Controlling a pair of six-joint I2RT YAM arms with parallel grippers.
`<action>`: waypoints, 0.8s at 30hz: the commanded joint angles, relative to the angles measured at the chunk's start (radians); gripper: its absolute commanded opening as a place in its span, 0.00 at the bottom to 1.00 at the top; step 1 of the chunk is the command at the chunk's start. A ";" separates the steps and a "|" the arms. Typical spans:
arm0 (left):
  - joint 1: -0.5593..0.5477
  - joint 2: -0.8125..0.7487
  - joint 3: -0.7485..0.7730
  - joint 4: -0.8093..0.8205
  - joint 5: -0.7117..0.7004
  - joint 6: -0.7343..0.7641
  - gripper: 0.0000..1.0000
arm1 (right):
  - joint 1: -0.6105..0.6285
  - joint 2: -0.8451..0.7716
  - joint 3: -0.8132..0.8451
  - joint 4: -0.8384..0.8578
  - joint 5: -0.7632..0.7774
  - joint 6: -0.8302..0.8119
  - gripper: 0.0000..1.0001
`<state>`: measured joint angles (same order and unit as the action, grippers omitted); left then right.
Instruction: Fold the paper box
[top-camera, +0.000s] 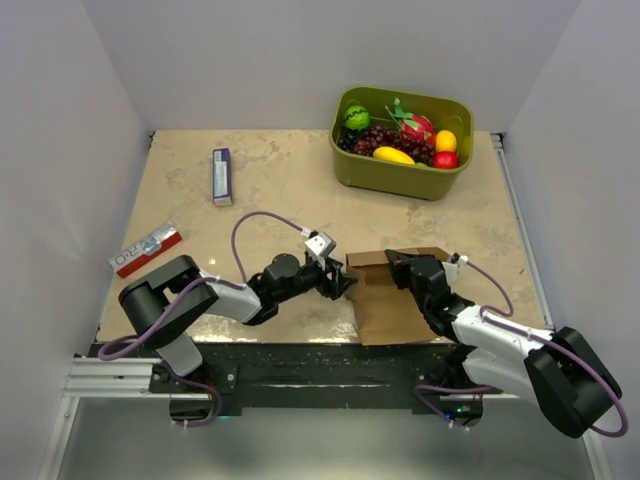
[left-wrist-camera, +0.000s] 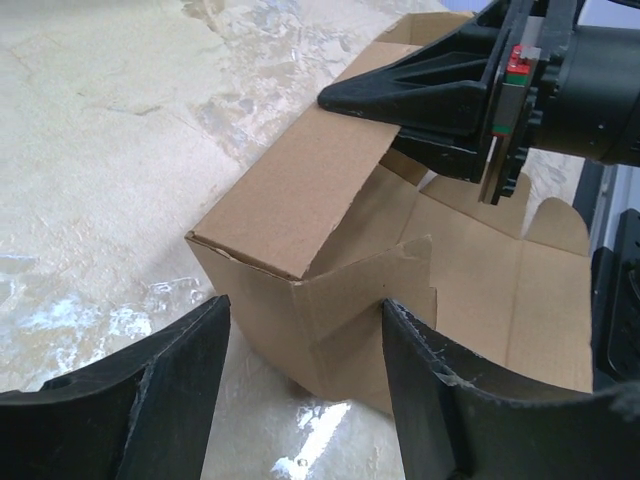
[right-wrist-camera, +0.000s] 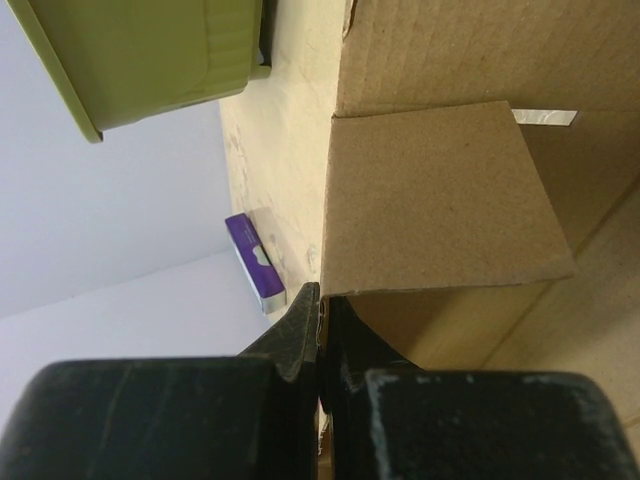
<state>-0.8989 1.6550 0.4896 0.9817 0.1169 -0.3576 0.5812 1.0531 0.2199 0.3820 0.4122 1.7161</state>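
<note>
The paper box (top-camera: 392, 300) is plain brown cardboard, partly raised, lying near the table's front edge between the two arms. My right gripper (top-camera: 398, 262) is shut on the edge of its upright top panel (right-wrist-camera: 440, 200), with the pinch (right-wrist-camera: 320, 298) partway along that edge. The left wrist view shows those black fingers (left-wrist-camera: 420, 90) clamping the panel from above and below. My left gripper (left-wrist-camera: 305, 305) stands open around the box's near corner (left-wrist-camera: 320, 330). Its right finger (left-wrist-camera: 450, 390) lies against a small side flap, while its left finger (left-wrist-camera: 170, 390) stays apart from the cardboard.
A green bin (top-camera: 400, 172) of toy fruit stands at the back right. A slim purple-and-white box (top-camera: 222, 176) lies at the back left, also visible as the purple box (right-wrist-camera: 255, 262). A red-and-white box (top-camera: 146, 248) lies at the left edge. The black base rail (top-camera: 320, 365) runs right below the box.
</note>
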 joint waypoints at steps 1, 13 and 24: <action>0.000 0.006 0.030 0.006 -0.163 -0.003 0.64 | 0.003 -0.002 -0.014 -0.040 0.023 -0.016 0.00; -0.009 0.005 0.007 0.028 -0.279 0.009 0.59 | 0.002 -0.008 -0.017 -0.046 0.027 -0.015 0.00; -0.021 -0.026 -0.032 0.029 -0.345 0.046 0.57 | 0.002 -0.015 -0.017 -0.054 0.030 -0.015 0.00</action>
<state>-0.9257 1.6501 0.4789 0.9798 -0.1280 -0.3538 0.5747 1.0531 0.2195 0.3611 0.4503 1.7203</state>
